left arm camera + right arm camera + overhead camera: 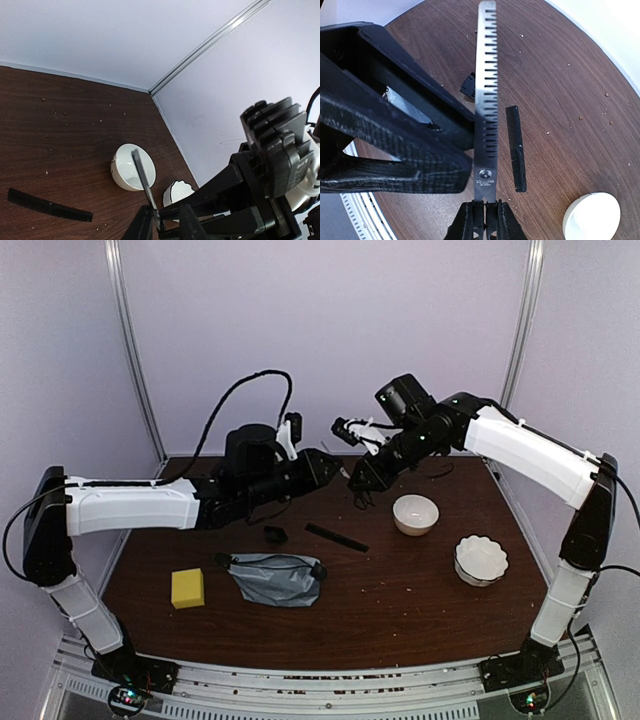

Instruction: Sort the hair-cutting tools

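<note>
Scissors (485, 100) with a toothed steel blade hang in mid-air above the table (400, 590), clamped at the handle end by the right gripper (485, 222). The left gripper (468, 152) has its jaws around them near the pivot, though whether they are pinching cannot be told from these views. Should the right let go before that hold is firm, the smooth steel could slip and fall towards the comb (516, 150) below.

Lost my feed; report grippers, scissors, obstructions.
Right gripper shut on scissors, midair. Left gripper flanks its blade, grip unclear. Nothing in the way; comb lies below.
</note>
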Robot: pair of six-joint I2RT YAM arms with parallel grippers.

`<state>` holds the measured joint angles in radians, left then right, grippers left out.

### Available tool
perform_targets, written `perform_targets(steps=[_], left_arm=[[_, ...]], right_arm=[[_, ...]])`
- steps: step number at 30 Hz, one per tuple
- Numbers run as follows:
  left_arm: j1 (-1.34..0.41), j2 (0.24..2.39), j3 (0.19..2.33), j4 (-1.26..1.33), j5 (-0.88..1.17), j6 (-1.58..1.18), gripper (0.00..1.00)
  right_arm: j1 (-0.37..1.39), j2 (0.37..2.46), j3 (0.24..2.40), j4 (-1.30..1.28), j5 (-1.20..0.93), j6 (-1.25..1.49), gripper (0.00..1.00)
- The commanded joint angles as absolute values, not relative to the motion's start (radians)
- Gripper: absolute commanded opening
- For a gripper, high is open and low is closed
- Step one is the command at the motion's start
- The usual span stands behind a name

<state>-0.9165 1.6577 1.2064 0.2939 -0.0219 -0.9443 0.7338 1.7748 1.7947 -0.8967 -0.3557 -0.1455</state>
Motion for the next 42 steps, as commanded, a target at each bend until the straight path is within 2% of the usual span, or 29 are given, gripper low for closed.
perform_targets(steps=[1, 11, 17, 22, 24, 26, 27, 30, 33, 36, 37, 40, 42], left_arm=[[-0.92, 1.687, 1.254, 0.363, 0.011, -0.959, 0.19], [-0.92, 1.703, 1.262, 0.366, 0.026, -0.973, 0.05], [-0.919, 1.725, 1.282, 0.351, 0.037, -0.983, 0.08], [-0.919, 1.733, 1.287, 0.363, 0.05, -0.993, 0.04], [-0.918, 1.738, 1.301, 0.324, 0.043, -0.99, 0.08], [-0.916, 1.744, 1.309, 0.301, 0.038, -0.995, 0.18], [-0.915, 1.745, 1.306, 0.304, 0.04, -1.0, 0.2], [-0.914, 1.75, 1.305, 0.308, 0.041, -1.001, 0.19], [-0.914, 1.753, 1.3, 0.323, 0.047, -1.005, 0.12], [-0.913, 1.753, 1.296, 0.312, 0.042, -1.004, 0.1], [-0.912, 1.75, 1.295, 0.298, 0.028, -1.008, 0.12], [-0.909, 1.737, 1.275, 0.286, 0.014, -1.018, 0.23], [-0.908, 1.726, 1.268, 0.274, 0.002, -1.018, 0.26]], right_arm=[[0.754, 1.765, 1.827, -0.873, -0.329, -0.134, 0.02], [0.779, 1.758, 1.827, -0.871, -0.307, -0.139, 0.02], [0.784, 1.755, 1.821, -0.87, -0.299, -0.141, 0.02], [0.785, 1.755, 1.81, -0.867, -0.301, -0.141, 0.02], [0.786, 1.756, 1.809, -0.865, -0.299, -0.14, 0.02], [0.785, 1.753, 1.808, -0.864, -0.295, -0.138, 0.02], [0.785, 1.751, 1.807, -0.862, -0.295, -0.138, 0.01], [0.785, 1.752, 1.807, -0.861, -0.294, -0.137, 0.02], [0.785, 1.759, 1.803, -0.861, -0.297, -0.135, 0.01], [0.784, 1.759, 1.796, -0.857, -0.289, -0.133, 0.01], [0.784, 1.759, 1.797, -0.857, -0.276, -0.127, 0.01], [0.783, 1.756, 1.801, -0.856, -0.246, -0.127, 0.01], [0.781, 1.754, 1.8, -0.854, -0.228, -0.127, 0.01]])
